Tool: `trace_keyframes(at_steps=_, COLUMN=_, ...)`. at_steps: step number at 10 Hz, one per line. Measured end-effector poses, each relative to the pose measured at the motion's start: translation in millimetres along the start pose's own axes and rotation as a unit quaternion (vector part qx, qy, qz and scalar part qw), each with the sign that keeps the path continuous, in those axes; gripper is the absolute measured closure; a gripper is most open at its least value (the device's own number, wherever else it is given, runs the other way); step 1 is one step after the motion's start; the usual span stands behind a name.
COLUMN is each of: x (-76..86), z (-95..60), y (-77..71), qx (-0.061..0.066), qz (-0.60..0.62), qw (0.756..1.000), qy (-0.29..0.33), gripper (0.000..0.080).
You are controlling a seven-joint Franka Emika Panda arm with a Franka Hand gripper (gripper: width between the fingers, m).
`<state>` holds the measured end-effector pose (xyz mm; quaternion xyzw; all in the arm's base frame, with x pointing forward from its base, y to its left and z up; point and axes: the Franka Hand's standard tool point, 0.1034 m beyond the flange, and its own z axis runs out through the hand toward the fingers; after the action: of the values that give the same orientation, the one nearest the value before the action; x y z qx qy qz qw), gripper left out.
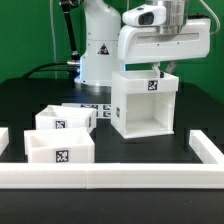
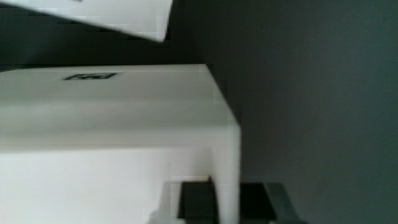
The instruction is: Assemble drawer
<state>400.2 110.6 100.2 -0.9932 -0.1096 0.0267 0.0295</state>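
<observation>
The tall white housing [image 1: 143,100] stands upright on the black table at the exterior view's centre right, open side facing front, with a tag on its upper face. My gripper [image 1: 165,68] holds its top right edge. In the wrist view the housing's thin side wall [image 2: 226,150] runs between my dark fingers [image 2: 263,203], which sit against it on both sides, so my gripper [image 2: 228,205] is shut on that wall. Two smaller open-top trays [image 1: 62,120] [image 1: 58,152] stand at the exterior view's left, apart from the housing.
Long low white border rails [image 1: 150,178] run along the front and up the right side [image 1: 208,150]. The marker board [image 1: 97,108] lies flat behind the trays. The robot base [image 1: 95,50] stands at the back. A white part's corner [image 2: 107,18] shows in the wrist view.
</observation>
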Motion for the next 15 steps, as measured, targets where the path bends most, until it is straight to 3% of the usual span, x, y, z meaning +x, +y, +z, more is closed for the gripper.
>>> trace_keyframes(at_steps=6, x=77.8, z=-3.2, y=23.2, qx=0.01, qz=0.002, qw=0.999, qy=0.043, gripper=0.0761)
trace_keyframes(at_steps=10, x=114.4, z=-5.9, y=34.8, qx=0.003, qz=-0.038, qw=0.994, qy=0.1, gripper=0.0761)
trace_keyframes(at_steps=11, x=120.6, z=-6.7, y=42.7, qx=-0.003, qz=-0.063, qw=0.992, qy=0.112, gripper=0.0761)
trace_keyframes(at_steps=15, x=122.1, z=-7.9, y=41.2, qx=0.006, qz=0.01, qw=0.993, qy=0.116, gripper=0.0761)
